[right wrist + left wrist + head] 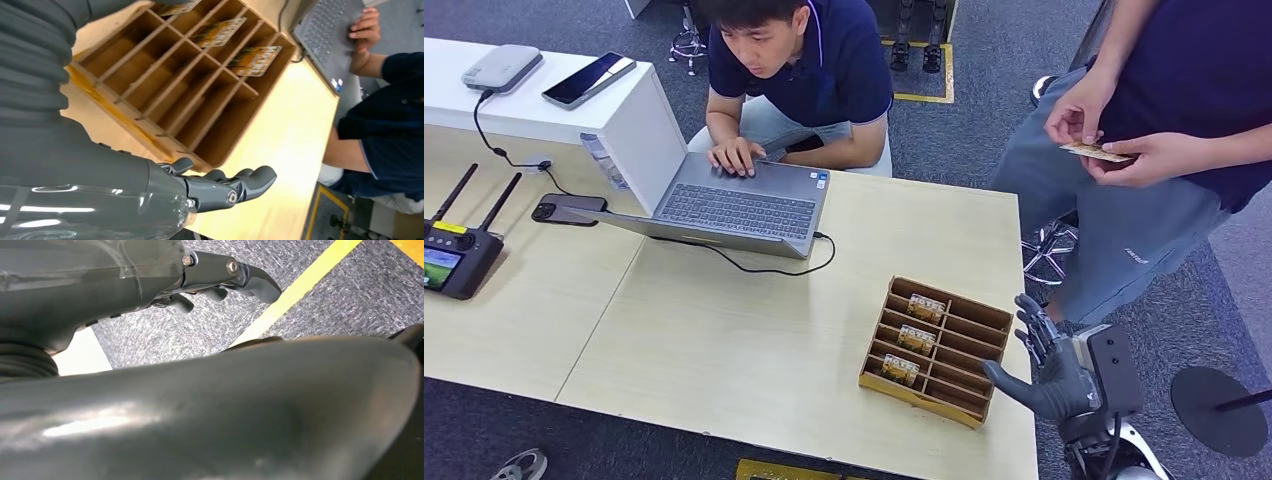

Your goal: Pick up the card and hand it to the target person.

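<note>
Far left of the tabletop (724,350) there's a black remote controller (459,255) with two antennas, then a phone (569,209), then a laptop (734,208) with a seated person (799,75) typing on it, cable trailing toward the middle. None of that is near the action.

Right of center sits the wooden divider tray (936,348), close to the tabletop's right edge and front corner. Three cards (915,339) lie in its left column of slots; the right column looks empty. A standing person holds one more card (1096,152) in both hands, off past the right edge, so that one looks already delivered.

The right robot hand (1046,372) hangs just beside the tray's right end, fingers spread and holding nothing. The left robot hand (225,282) shows in its wrist view over carpet, nothing in it, but I can't tell how its fingers are set.

What could go wrong, I'd guess: the remaining cards sit on the far side of the tray from the hand, so reaching across the dividers could snag fingers on the thin walls or shove the tray. With the tray that near the corner, a push could tip it off. Open room is mostly above and left of the tray.
</note>
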### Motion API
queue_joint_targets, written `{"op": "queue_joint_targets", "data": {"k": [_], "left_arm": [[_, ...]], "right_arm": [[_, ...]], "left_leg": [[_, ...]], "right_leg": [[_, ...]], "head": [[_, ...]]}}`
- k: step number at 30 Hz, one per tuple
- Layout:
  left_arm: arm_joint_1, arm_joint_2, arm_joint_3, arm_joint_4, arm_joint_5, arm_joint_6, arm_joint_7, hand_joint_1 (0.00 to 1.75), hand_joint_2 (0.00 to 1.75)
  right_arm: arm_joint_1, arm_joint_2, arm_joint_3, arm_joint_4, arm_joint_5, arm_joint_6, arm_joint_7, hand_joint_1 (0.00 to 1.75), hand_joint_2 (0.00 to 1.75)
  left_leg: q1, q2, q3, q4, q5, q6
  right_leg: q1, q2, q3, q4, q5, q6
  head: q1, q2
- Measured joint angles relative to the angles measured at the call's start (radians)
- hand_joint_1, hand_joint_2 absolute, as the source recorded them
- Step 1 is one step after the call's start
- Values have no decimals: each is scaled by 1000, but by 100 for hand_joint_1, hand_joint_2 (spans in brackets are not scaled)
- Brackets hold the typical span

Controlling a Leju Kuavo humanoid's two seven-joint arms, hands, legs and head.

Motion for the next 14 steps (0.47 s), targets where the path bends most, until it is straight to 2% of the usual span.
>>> {"op": "queue_joint_targets", "data": {"k": [3, 4, 6, 9, 11, 13, 14], "left_arm": [[0, 2, 1, 0, 0, 3, -4, 0, 0], [0, 2, 3, 0, 0, 4, -7, 0, 0], [0, 3, 6, 0, 1, 8, -12, 0, 0], [0, 4, 10, 0, 1, 12, -14, 0, 0], [0, 4, 11, 0, 1, 12, -13, 0, 0], [0, 4, 13, 0, 1, 11, -12, 0, 0], [0, 4, 14, 0, 1, 11, -12, 0, 0]], "right_arm": [[22, -8, -7, -6, -1, 0, -2, 155, 175], [27, -10, -9, -8, -2, 0, -2, 167, 175], [33, -12, -13, -9, -2, 1, -2, 175, 175], [39, -13, -15, -11, -1, 2, -2, 161, 175], [41, -13, -15, -14, -1, 4, -2, 126, 175], [41, -13, -14, -16, -1, 7, -2, 74, 175], [41, -13, -14, -16, -1, 8, -2, 64, 175]], "left_leg": [[0, 0, 0, 0, 0, 0], [0, 0, 0, 0, 0, 0], [0, 0, 0, 0, 0, 0], [0, 0, 0, 0, 0, 0], [0, 0, 0, 0, 0, 0], [0, 0, 0, 0, 0, 0], [0, 0, 0, 0, 0, 0]], "right_leg": [[0, 0, 0, 0, 0, 0], [0, 0, 0, 0, 0, 0], [0, 0, 0, 0, 0, 0], [0, 0, 0, 0, 0, 0], [0, 0, 0, 0, 0, 0], [0, 0, 0, 0, 0, 0], [0, 0, 0, 0, 0, 0]], "head": [[0, 0], [0, 0], [0, 0], [0, 0], [0, 0], [0, 0], [0, 0]]}}
